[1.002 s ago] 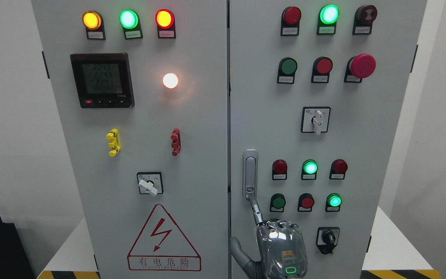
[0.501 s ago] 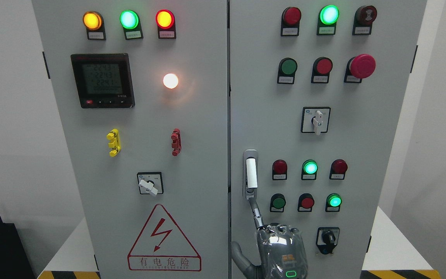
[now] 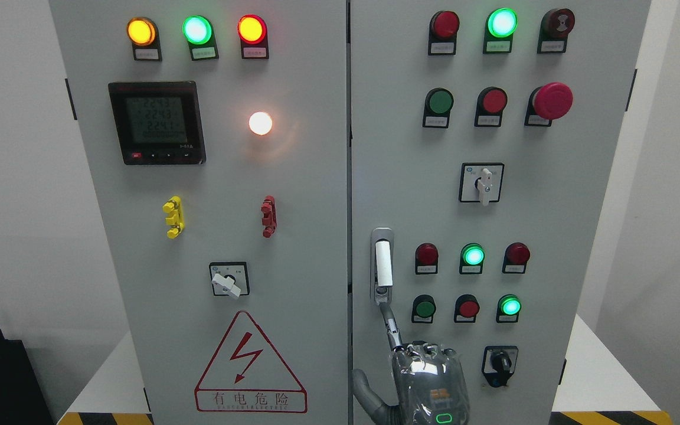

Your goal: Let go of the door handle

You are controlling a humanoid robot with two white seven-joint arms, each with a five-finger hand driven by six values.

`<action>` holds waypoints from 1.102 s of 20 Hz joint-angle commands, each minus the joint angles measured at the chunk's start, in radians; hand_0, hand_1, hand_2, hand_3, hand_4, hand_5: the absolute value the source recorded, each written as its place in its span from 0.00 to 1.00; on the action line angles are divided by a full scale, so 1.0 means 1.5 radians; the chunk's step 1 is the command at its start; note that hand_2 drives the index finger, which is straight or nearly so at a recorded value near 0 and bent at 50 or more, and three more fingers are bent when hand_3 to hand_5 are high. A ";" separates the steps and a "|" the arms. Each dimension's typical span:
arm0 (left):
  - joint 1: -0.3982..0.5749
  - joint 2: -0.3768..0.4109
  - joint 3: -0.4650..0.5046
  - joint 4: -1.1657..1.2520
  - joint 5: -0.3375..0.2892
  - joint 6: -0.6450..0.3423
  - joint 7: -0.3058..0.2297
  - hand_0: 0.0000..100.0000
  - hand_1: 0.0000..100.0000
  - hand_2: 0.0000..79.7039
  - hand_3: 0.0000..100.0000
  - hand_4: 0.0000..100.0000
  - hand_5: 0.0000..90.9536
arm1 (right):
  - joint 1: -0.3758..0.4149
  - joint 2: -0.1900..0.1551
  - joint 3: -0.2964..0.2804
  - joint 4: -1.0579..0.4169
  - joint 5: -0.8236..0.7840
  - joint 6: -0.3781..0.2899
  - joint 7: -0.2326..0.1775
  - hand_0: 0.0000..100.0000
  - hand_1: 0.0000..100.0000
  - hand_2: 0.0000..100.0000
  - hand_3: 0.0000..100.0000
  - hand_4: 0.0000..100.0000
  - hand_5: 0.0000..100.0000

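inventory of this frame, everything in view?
Cabinet: one, grey, two doors, centre.
Indicator lamps: three, amber, green, red, top of left door.
White lamp: one, lit, right of meter.
Meter: one, black, upper left door.
Clips: two, yellow and red, mid left door.
Selector switches: three, one on left door, two on right.
Warning triangle: one, red, bottom of left door.
Round buttons and lamps: eleven, red or green, right door.
Mushroom button: one, red, upper right.
Door handle: one, silver and white, right door's left edge.
Right hand: one, silver, below handle.

A digital meter (image 3: pixel 157 123) sits above a yellow terminal (image 3: pixel 173 216) and warning triangle (image 3: pixel 249 366)
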 commanded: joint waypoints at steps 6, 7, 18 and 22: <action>0.000 0.000 0.007 0.011 0.000 0.001 0.000 0.12 0.39 0.00 0.00 0.00 0.00 | -0.012 0.001 -0.003 -0.019 -0.001 -0.002 -0.006 0.34 0.21 0.00 1.00 0.93 0.99; 0.000 0.000 0.007 0.011 0.000 0.001 0.000 0.12 0.39 0.00 0.00 0.00 0.00 | -0.011 0.001 -0.002 -0.021 -0.002 -0.003 -0.007 0.34 0.21 0.00 1.00 0.93 0.99; 0.000 0.000 0.007 0.011 0.000 0.000 0.000 0.12 0.39 0.00 0.00 0.00 0.00 | 0.028 0.005 -0.032 -0.074 -0.012 -0.037 -0.051 0.47 0.20 0.59 0.93 0.78 0.82; 0.000 0.000 0.007 0.011 0.000 0.001 0.000 0.12 0.39 0.00 0.00 0.00 0.00 | 0.017 0.005 -0.039 -0.080 -0.013 -0.030 -0.044 0.48 0.06 0.75 1.00 0.81 0.83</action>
